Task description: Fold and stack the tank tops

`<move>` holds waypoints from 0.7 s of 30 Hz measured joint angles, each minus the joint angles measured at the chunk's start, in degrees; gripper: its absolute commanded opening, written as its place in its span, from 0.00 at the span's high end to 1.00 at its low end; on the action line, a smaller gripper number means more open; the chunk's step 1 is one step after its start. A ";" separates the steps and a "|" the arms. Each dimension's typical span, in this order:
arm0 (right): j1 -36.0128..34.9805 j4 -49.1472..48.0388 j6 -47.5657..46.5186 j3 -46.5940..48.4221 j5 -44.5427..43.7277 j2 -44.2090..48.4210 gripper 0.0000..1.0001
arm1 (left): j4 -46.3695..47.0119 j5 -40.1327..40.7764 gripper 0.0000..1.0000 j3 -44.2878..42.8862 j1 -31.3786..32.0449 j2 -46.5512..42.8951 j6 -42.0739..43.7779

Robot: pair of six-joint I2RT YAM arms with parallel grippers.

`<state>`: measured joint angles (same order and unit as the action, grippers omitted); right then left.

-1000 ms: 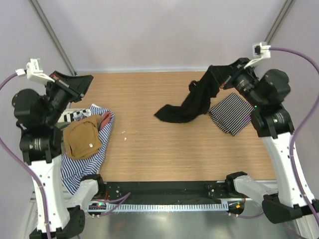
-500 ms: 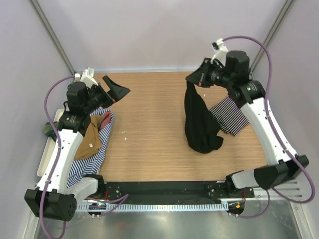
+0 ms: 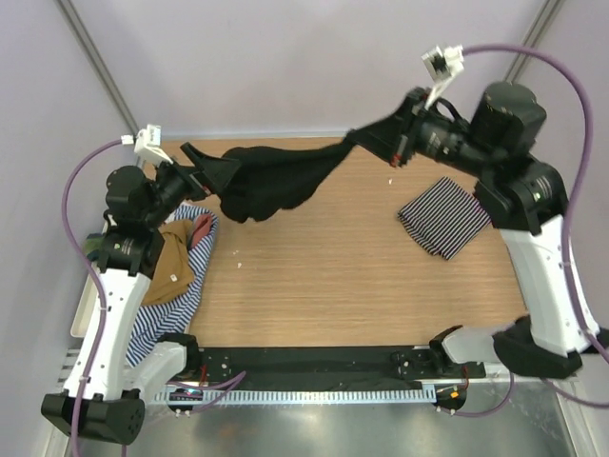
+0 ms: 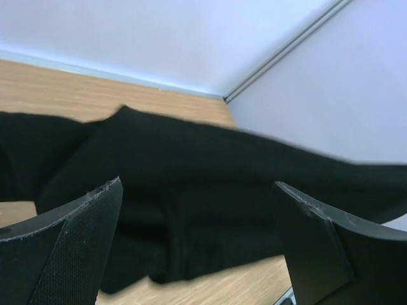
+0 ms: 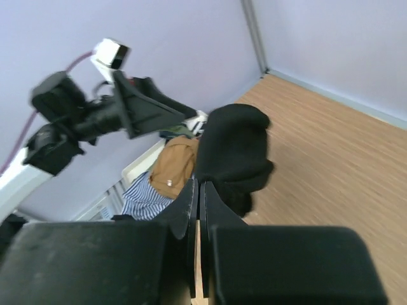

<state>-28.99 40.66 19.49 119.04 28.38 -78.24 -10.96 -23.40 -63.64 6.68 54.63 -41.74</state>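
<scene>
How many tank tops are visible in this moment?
About 7: a black top held aloft by the right gripper; a folded fine-striped top lying at right; a tan top over a blue-striped top at left, with a red, a green and a black-and-white striped top beside them. More may be hidden underneath.

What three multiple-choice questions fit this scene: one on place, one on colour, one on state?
1. Where does the folded striped top lie?
A. on the table's right side
B. on the left pile
C. in the air
2. What colour is the tank top that the right hand grips?
A. tan
B. black
C. green
3. How does the left hand stand?
A. shut
B. wide open
C. out of view
Key: 1A, it lies flat there; 2B, the cloth is black; 3B, its jaws stand far apart.
</scene>
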 measured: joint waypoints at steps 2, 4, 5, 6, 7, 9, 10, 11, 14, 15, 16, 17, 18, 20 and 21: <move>2.29 -1.40 -0.07 -11.37 -1.92 6.43 0.99 | -0.04 -0.02 0.00 0.00 0.00 -1.53 0.79; 4.02 -1.90 -0.04 -19.98 -3.45 10.60 0.99 | -0.35 0.00 0.00 0.00 0.00 -2.10 1.68; 4.59 -3.04 -0.04 -24.22 -4.11 11.82 0.99 | -0.72 0.00 0.00 0.00 0.00 -2.16 2.01; 5.05 -3.74 0.13 -28.41 -4.85 12.35 0.99 | -1.20 0.00 0.00 0.02 0.00 -2.14 2.29; 5.31 -4.52 0.26 -32.68 -5.64 12.31 0.99 | -1.66 -0.02 0.00 0.20 0.00 -2.10 2.64; 5.73 -6.10 0.68 -41.03 -7.34 11.26 0.99 | -2.29 -0.26 0.00 1.27 0.02 -2.12 3.13; 5.90 -6.36 1.05 -44.76 -8.28 9.81 0.99 | -2.51 -0.44 0.00 1.81 0.04 -2.08 3.21; 6.21 -6.67 1.46 -48.37 -9.14 8.48 0.99 | -2.75 -0.70 0.01 2.64 0.20 -1.95 3.28; 7.54 -6.32 2.56 -55.49 -10.88 6.01 0.99 | -4.33 -0.42 0.05 5.38 2.49 -0.46 3.63; 7.91 -6.29 2.97 -56.96 -11.56 5.84 0.99 | -4.87 0.09 0.07 6.01 3.74 0.24 3.85; 8.24 -6.34 3.21 -57.66 -12.24 5.84 0.99 | -5.64 1.18 0.08 6.78 5.49 1.27 4.44; 8.48 -6.43 3.41 -57.81 -12.72 5.88 0.99 | -6.58 1.95 0.08 7.39 7.58 2.40 4.90; 8.61 -6.91 3.48 -57.81 -13.22 5.97 0.99 | -7.48 3.08 0.08 7.87 9.79 3.63 5.33; 8.66 -8.20 3.67 -57.81 -14.43 6.08 0.99 | -9.64 5.42 0.08 8.00 13.94 6.73 6.49; 8.66 -8.55 3.80 -57.81 -14.99 6.19 0.99 | -10.51 6.51 0.09 7.72 15.72 8.59 6.93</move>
<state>-20.34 32.12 23.29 61.23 13.39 -72.05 -21.47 -16.88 -55.92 22.39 63.22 -34.81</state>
